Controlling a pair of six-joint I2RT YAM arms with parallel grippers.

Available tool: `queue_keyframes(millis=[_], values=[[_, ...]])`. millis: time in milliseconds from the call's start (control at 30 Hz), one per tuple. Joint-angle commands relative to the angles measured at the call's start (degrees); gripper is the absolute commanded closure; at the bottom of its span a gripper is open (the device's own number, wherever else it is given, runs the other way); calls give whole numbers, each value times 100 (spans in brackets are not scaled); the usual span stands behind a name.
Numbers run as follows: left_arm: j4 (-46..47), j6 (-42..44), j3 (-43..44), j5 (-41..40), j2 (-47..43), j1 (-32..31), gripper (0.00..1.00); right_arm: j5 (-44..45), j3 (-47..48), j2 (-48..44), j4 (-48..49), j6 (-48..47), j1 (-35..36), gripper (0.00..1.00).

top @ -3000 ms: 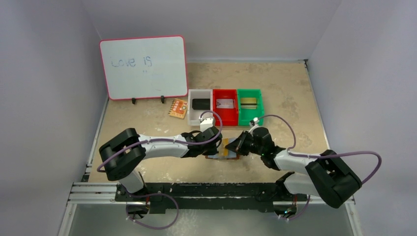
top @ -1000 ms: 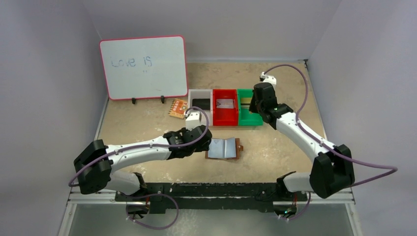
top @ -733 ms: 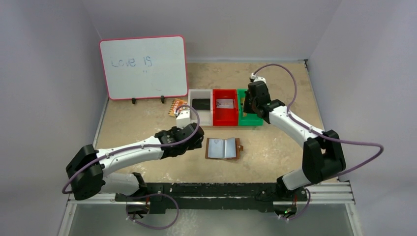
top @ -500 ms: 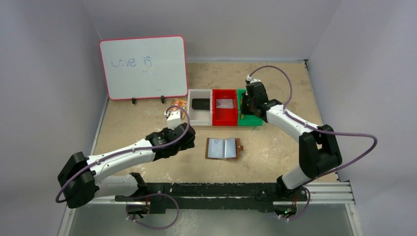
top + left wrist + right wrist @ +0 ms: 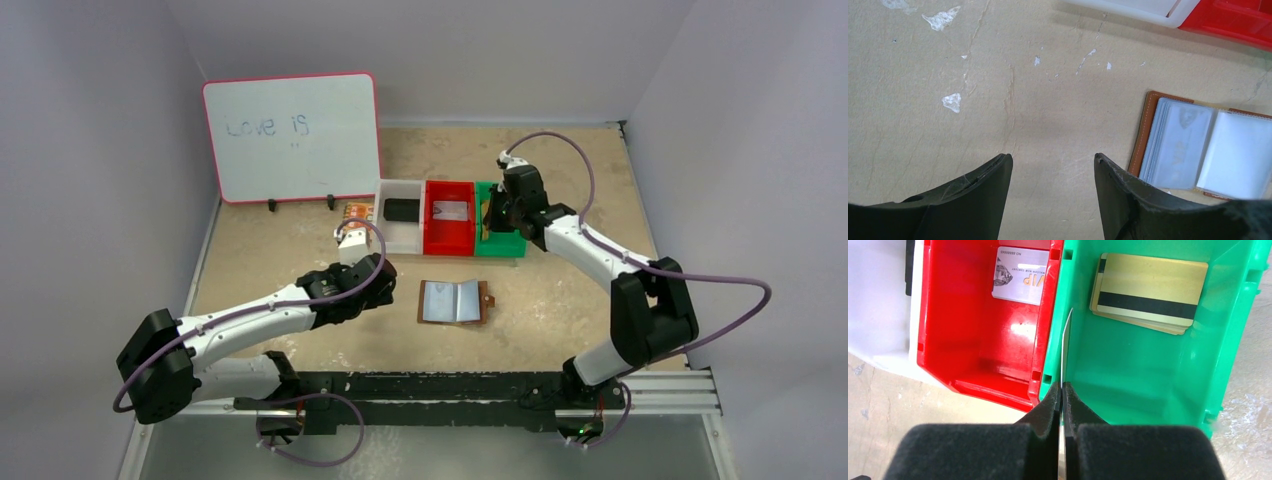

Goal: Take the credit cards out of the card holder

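The brown card holder [image 5: 455, 301] lies open on the table, its pale blue-grey pockets [image 5: 1182, 145] facing up. My left gripper [image 5: 386, 284] hovers open just to its left, with nothing between the fingers [image 5: 1053, 159]. My right gripper [image 5: 1062, 388] is shut on a thin credit card [image 5: 1065, 347] seen edge-on. It holds the card upright inside the green bin [image 5: 1128, 365], close to the wall shared with the red bin [image 5: 983, 340]. A stack of gold credit cards [image 5: 1148, 292] lies in the green bin. One silver card [image 5: 1020, 275] lies in the red bin.
White [image 5: 398, 228], red [image 5: 448, 228] and green [image 5: 500, 240] bins stand in a row behind the holder; the white one holds a black card. An orange-yellow patterned card [image 5: 356, 211] lies left of them. A whiteboard [image 5: 292, 135] stands at the back left.
My right gripper has moved with the card up over the green bin. The left arm has pulled back leftward from the holder. The row of bins has shifted slightly left.
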Motion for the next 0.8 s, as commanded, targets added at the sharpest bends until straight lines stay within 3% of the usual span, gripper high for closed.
queue_keyframes(millis=[0, 133, 233, 400, 567, 767], values=[[44, 53, 97, -140, 29, 30, 39, -102, 91, -230, 95, -224, 26, 100], [36, 56, 77, -132, -19, 34, 39, 672, 234, -314, -150, -596, 14, 100], [49, 56, 18, -125, -105, 35, 39, 1081, 164, -508, 213, -1504, 16, 100], [62, 150, -7, -68, -239, 42, 39, 1137, -54, -644, 1089, -3647, 20, 100], [-35, 232, 14, -138, -259, 39, 39, 418, -279, -636, 1229, -5383, 19, 100], [69, 188, 26, -35, -364, 39, 39, 211, -258, -186, 872, -6457, -17, 100]])
